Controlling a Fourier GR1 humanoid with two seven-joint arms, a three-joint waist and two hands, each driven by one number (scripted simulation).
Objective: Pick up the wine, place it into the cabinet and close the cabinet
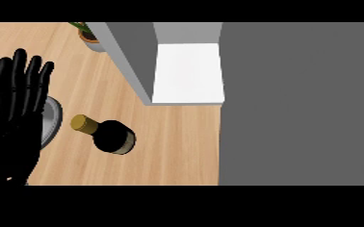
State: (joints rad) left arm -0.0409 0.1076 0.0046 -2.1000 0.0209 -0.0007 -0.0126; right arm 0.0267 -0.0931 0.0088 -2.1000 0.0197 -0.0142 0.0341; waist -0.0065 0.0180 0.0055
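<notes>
We are seeing the left hand [21,106] only in part: the view's left edge is cutting off its outer side, and the forearm below it is merging into black. The hand is covering most of a grey round plate [51,122], leaving just a curved sliver showing. At the top, the picture's edge is cropping a potted plant [86,32], so we are making out only a few leaves and part of the pot, with the cabinet's left side wall hiding its right side. The cabinet [188,72] is showing us only a slice of its white inside. A large grey surface [292,103] is running off the right edge, and we cannot tell what it is. The right hand is out of view.
</notes>
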